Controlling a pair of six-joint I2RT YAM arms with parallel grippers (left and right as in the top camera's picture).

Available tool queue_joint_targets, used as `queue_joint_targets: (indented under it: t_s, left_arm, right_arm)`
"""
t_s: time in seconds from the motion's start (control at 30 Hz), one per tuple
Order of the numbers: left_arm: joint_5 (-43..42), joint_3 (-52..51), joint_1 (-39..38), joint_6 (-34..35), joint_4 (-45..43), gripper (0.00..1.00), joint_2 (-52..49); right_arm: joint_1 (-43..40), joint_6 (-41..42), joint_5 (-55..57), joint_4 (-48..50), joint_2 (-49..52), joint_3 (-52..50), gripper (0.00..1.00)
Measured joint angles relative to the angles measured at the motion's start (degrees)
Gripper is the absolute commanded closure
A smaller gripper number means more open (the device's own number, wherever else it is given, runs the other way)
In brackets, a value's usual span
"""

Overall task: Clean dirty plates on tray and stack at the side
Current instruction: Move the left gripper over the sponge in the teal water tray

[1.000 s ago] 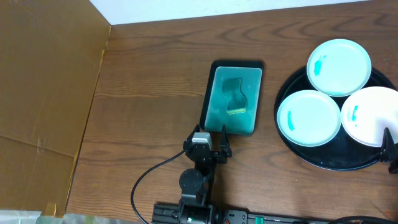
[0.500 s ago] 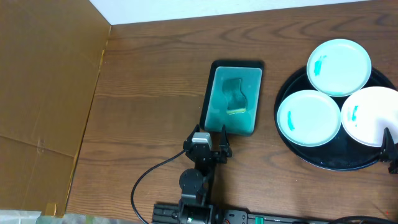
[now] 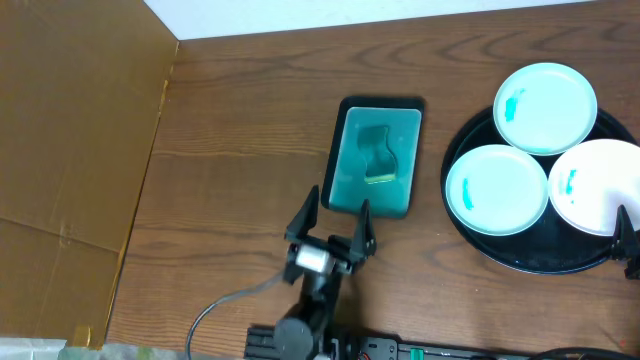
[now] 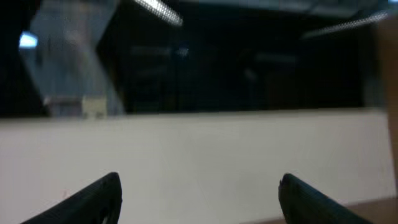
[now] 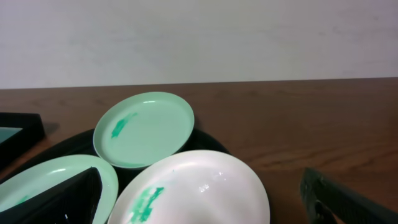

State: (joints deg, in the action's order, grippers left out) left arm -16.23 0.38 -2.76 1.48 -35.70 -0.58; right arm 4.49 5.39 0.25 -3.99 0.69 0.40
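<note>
Three dirty plates lie on the round black tray [image 3: 520, 262] at the right: one at the back [image 3: 545, 108], one at the left [image 3: 496, 190], one at the right [image 3: 600, 185]. Each bears a teal smear. My right gripper [image 5: 199, 174] stands open just in front of the near white plate [image 5: 199, 193], with one finger on each side and nothing held. In the overhead view only one of its fingers [image 3: 624, 228] shows, at the frame's edge. My left gripper [image 3: 338, 205] is open and empty near the front edge, tilted up toward a white wall [image 4: 199, 149].
A rectangular teal dish [image 3: 375, 158] with a black rim sits mid-table, just beyond the left gripper, with a small yellowish thing in it. Brown cardboard [image 3: 70, 150] covers the left side. A black cable [image 3: 225, 300] trails from the left arm.
The left gripper has risen and tipped upward, so its fingers look larger and wider apart from above. The right gripper and the plates have not moved.
</note>
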Motion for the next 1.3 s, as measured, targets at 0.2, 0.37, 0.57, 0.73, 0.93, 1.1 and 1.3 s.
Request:
queue_joint_targets:
  t_s: [0.2, 0.37, 0.57, 0.73, 0.93, 1.1, 1.3]
  left_arm:
    - [-1.70, 0.46, 0.00, -0.57, -3.13, 0.19, -1.25]
    - [-1.42, 8.96, 0.00, -2.93, -0.02, 0.19, -12.02]
    - [-1.62, 37.00, 0.00, -3.65, 32.33, 0.19, -39.23]
    - [-9.55, 62.12, 0.04, -3.91, 60.78, 0.19, -62.71]
    - [-3.54, 73.96, -0.07, 2.47, 72.43, 0.19, -76.74]
    - [6.21, 80.98, 0.09, 9.73, 81.70, 0.19, -85.42]
    - [9.11, 81.44, 0.09, 13.62, 82.01, 0.19, -93.20]
  right_arm:
    - [-0.02, 0.00, 0.00, -0.02, 0.00, 0.00, 0.01]
    - [-0.02, 0.00, 0.00, 0.02, 0.00, 0.00, 0.01]
    - [0.00, 0.00, 0.00, -0.02, -0.02, 0.00, 0.01]
    - [0.00, 0.00, 0.02, -0.04, 0.00, 0.00, 0.01]
    - [0.00, 0.00, 0.02, -0.02, 0.00, 0.00, 0.01]
    - [0.00, 0.00, 0.02, -0.02, 0.00, 0.00, 0.01]
    - [0.00, -0.02, 0.02, -0.02, 0.00, 0.00, 0.01]
